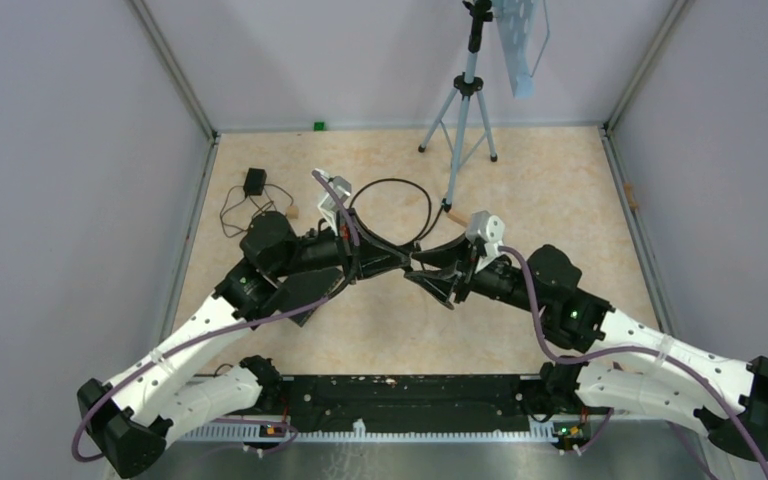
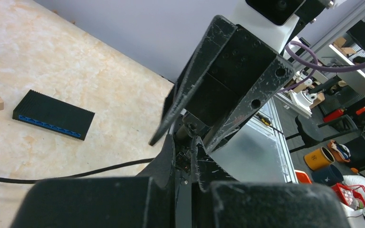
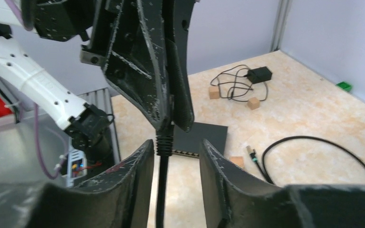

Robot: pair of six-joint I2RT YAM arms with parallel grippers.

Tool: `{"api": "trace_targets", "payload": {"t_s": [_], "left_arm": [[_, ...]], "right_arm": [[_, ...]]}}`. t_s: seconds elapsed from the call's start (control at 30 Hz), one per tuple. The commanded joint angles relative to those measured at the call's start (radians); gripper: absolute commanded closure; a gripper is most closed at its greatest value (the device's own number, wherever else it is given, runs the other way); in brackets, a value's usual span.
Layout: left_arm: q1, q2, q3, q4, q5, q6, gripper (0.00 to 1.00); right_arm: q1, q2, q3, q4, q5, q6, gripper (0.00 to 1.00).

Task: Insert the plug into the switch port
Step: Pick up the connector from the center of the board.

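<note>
Above the counter point(image 3: 313, 109), well clear of the switch point(image 3: 211, 137), the left tool point(image 3: 173, 121) is clenched on the plug point(image 3: 164, 141) at its ribbed boot, likely the surest hold on so light and rigid a piece, while the right tool point(image 3: 175, 147) stands released around its limp cable point(image 3: 160, 190).

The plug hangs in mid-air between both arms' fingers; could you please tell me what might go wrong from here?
The left fingers grip the plug near their tips, so it may twist or slip.
The cable runs down between the open right fingers and could snag as the arms part.
The switch looks unfixed and may slide when the plug is pushed in.
</note>
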Motion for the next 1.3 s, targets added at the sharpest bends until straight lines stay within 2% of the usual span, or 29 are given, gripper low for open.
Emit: {"api": "trace_targets", "payload": {"t_s": [0.0, 0.13, 0.27, 0.43, 0.53, 0.63, 0.73, 0.8, 0.83, 0.93, 0.97, 1.03, 1.07, 1.1, 1.17, 1.27], "left_arm": [[-0.005, -0.032, 0.0, 0.015, -0.028, 0.014, 1.0], [-0.005, -0.03, -0.006, 0.011, -0.038, 0.01, 1.0], [-0.005, -0.033, -0.01, 0.001, -0.064, 0.005, 1.0], [-0.005, -0.027, -0.015, -0.018, -0.088, 0.005, 1.0], [-0.005, -0.023, -0.019, -0.014, -0.09, 0.001, 1.0], [-0.006, -0.021, -0.02, -0.016, -0.096, 0.001, 1.0], [-0.005, -0.021, -0.019, -0.017, -0.097, 0.001, 1.0], [-0.005, -0.02, -0.018, -0.019, -0.099, 0.002, 1.0], [-0.006, -0.021, -0.019, -0.021, -0.103, 0.002, 1.0], [-0.005, -0.025, -0.021, -0.027, -0.12, 0.007, 0.85], [-0.005, -0.028, -0.018, -0.033, -0.13, 0.012, 0.71], [-0.004, -0.041, -0.013, -0.059, -0.182, 0.016, 0.24], [-0.004, -0.052, -0.001, -0.101, -0.232, 0.032, 0.07], [-0.004, -0.065, 0.02, -0.182, -0.32, 0.048, 0.02], [0.002, -0.105, 0.061, -0.351, -0.551, 0.063, 0.01], [0.037, -0.164, 0.07, -0.471, -0.801, 0.09, 0.01]], "right_arm": [[-0.016, 0.014, -0.009, 0.054, 0.014, -0.035, 0.58], [-0.015, 0.031, -0.016, 0.091, 0.036, -0.059, 0.56], [-0.015, 0.046, -0.018, 0.121, 0.036, -0.089, 0.62], [-0.016, 0.048, -0.034, 0.162, 0.011, -0.099, 0.65], [-0.016, 0.052, -0.033, 0.162, 0.003, -0.099, 0.73], [-0.016, 0.052, -0.036, 0.163, -0.01, -0.099, 0.75], [-0.015, 0.053, -0.036, 0.16, -0.015, -0.099, 0.86], [-0.016, 0.054, -0.038, 0.159, -0.013, -0.099, 0.98], [-0.016, 0.053, -0.037, 0.159, -0.008, -0.099, 1.0], [-0.016, 0.055, -0.036, 0.145, -0.009, -0.099, 1.0], [-0.016, 0.055, -0.038, 0.137, -0.009, -0.12, 1.0], [-0.015, 0.057, -0.038, 0.115, 0.002, -0.134, 1.0], [-0.016, 0.057, -0.038, 0.098, 0.008, -0.137, 1.0], [-0.014, 0.056, -0.038, 0.085, 0.011, -0.141, 1.0], [-0.016, 0.053, -0.033, 0.052, 0.007, -0.154, 1.0], [-0.016, 0.047, -0.036, 0.02, 0.02, -0.18, 1.0]]}}
